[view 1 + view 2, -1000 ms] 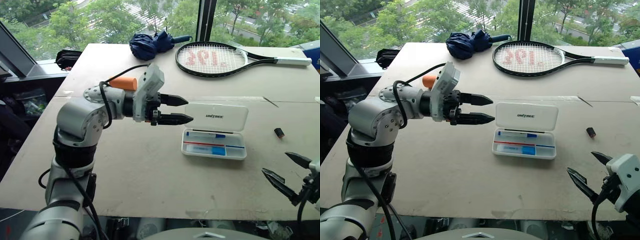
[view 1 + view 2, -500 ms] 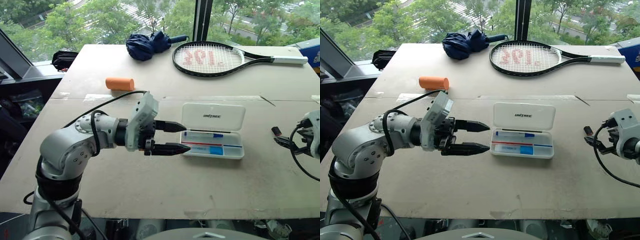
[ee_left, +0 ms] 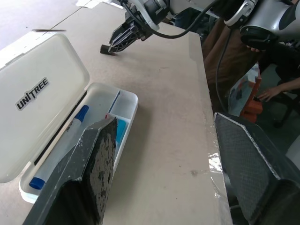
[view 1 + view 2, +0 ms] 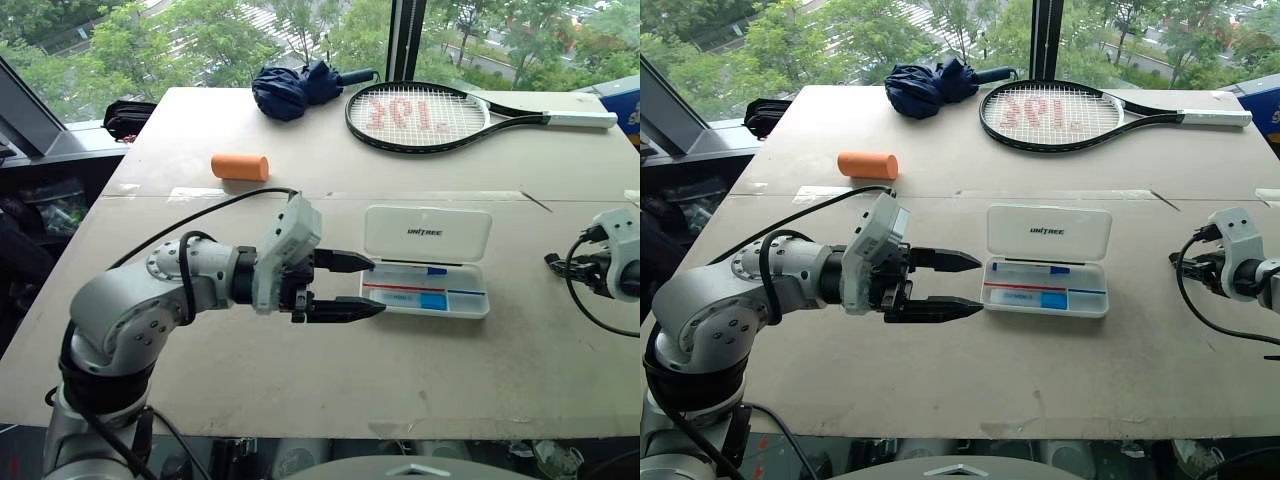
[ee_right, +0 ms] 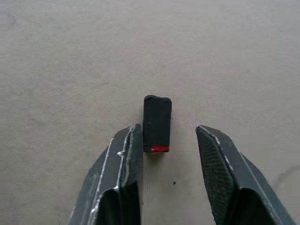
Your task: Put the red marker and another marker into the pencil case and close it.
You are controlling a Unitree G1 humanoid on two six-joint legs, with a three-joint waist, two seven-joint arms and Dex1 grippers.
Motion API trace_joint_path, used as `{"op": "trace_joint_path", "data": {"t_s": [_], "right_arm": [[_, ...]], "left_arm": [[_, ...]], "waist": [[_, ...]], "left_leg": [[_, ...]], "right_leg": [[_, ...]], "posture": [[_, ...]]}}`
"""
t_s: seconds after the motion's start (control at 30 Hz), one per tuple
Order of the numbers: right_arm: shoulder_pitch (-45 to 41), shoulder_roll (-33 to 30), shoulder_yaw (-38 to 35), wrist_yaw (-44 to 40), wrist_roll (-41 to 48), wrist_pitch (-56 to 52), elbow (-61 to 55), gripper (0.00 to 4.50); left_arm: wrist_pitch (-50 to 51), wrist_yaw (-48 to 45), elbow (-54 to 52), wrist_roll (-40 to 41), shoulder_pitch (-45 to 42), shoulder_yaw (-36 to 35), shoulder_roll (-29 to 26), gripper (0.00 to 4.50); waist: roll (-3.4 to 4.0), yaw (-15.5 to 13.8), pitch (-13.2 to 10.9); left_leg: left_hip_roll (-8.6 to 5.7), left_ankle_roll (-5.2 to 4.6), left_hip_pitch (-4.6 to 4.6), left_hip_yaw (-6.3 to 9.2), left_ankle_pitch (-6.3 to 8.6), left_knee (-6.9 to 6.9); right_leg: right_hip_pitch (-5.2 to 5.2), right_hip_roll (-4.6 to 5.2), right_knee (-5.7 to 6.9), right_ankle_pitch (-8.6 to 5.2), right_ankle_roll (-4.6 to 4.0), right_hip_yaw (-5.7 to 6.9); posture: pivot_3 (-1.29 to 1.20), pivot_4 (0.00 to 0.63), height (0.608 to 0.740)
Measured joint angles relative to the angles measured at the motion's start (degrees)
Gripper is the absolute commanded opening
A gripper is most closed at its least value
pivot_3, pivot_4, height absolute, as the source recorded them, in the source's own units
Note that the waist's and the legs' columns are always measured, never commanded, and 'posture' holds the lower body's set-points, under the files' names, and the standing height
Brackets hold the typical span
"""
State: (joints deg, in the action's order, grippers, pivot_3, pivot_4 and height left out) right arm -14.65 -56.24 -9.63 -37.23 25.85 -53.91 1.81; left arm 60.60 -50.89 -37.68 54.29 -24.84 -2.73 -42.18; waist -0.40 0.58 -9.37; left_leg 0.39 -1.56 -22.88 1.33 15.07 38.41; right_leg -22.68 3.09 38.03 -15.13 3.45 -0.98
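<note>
The white pencil case (image 4: 428,234) lies open in the middle of the table, lid folded back. Its tray (image 4: 478,309) holds a white marker with a blue cap (image 4: 408,270). My left gripper (image 4: 377,285) hovers open and empty at the case's left end, pointing at it. Far to the right my right gripper (image 5: 167,127) reaches down to the table. Its fingers stand apart on either side of a small black piece with a red band (image 5: 157,117), one finger (image 5: 126,154) right beside it.
An orange cylinder (image 4: 240,167) lies on the far left of the table (image 4: 300,380). A tennis racket (image 4: 430,115) and a folded blue umbrella (image 4: 300,88) lie along the back edge. A person's hand (image 3: 269,93) shows beyond the table's right edge.
My right arm came down from the near right edge and went forward to the small black piece, its fingers narrowing. My left gripper drew back and sank a little, uncovering the orange cylinder.
</note>
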Motion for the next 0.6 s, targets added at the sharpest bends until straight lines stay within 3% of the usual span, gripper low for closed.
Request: {"op": "trace_joint_path", "data": {"t_s": [0.03, 0.23, 0.37, 0.43, 0.6], "right_arm": [[0.3, -0.01, -0.05, -0.48, -0.02, 0.37, -0.52, 0.11], [9.5, -3.91, -3.5, -10.64, 4.1, 2.71, -15.15, 0.11], [10.21, -7.49, -4.62, -15.01, 6.37, 2.87, -25.31, 0.11], [8.73, -7.57, -3.39, -15.7, 7.2, 2.65, -27.85, 0.11], [2.88, -8.4, 7.57, -17.18, 3.33, 5.8, -31.59, 0.11]], "left_arm": [[-0.01, 0.06, 0.0, 0.04, 0.09, -0.1, -0.25, 3.35], [-1.53, -0.54, -0.24, 0.19, 2.11, -0.28, -3.33, 3.35], [-3.15, -2.15, -0.26, -0.02, 3.9, -0.29, -5.84, 3.35], [-4.22, -3.14, -0.25, -0.57, 5.18, -0.3, -7.09, 3.35], [-6.78, -4.88, -0.31, -1.3, 7.29, -0.44, -8.81, 3.35]], "waist": [[0.0, 0.0, 0.0], [0.07, -0.19, -0.04], [0.05, 0.12, -0.05], [0.05, 0.11, -0.05], [0.01, -0.23, -0.07]], "left_leg": [[0.0, 0.0, 0.0, 0.01, 0.0, 0.0], [0.02, -0.01, -0.03, 0.05, 0.01, -0.02], [0.05, 0.0, 0.03, 0.06, 0.0, -0.01], [0.05, 0.0, 0.04, 0.04, 0.0, -0.01], [0.04, 0.0, -0.02, 0.07, 0.0, -0.01]], "right_leg": [[0.0, 0.0, 0.0, 0.0, 0.0, 0.02], [-0.02, 0.01, -0.02, 0.0, 0.01, 0.04], [0.0, -0.02, 0.01, 0.0, 0.0, 0.05], [0.0, -0.03, 0.01, 0.0, 0.0, 0.03], [-0.01, 0.02, -0.06, -0.01, 0.0, 0.08]], "posture": [[0.0, 0.15, 0.73], [0.0, 0.15, 0.73], [0.0, 0.15, 0.73], [0.0, 0.15, 0.73], [0.0, 0.15, 0.73]]}}
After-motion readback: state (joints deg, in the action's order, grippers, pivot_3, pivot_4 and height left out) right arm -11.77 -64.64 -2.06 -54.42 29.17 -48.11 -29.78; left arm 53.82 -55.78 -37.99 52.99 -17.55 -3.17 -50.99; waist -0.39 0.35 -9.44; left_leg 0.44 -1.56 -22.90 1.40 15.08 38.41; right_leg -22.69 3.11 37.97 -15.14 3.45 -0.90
